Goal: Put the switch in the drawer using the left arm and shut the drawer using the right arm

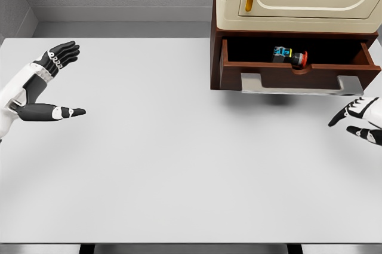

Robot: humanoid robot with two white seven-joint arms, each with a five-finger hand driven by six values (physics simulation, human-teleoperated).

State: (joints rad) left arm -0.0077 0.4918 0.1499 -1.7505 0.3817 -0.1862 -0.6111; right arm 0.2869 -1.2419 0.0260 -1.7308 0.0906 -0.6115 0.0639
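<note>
Switch: one, in drawer | drawer: one, open | robot hands: two

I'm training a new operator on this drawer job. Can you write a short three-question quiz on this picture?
1. True or false: the switch lies inside the open drawer.
2. Which robot hand is nearer the drawer's handle? A) the left robot hand B) the right robot hand
3. Fill in: both robot hands hold ____.

Key
1. True; it lies in the drawer toward its front wall.
2. B; it is just below the handle's right end, while the left one is far across the table.
3. Nothing; the fingers of both are open.
</note>
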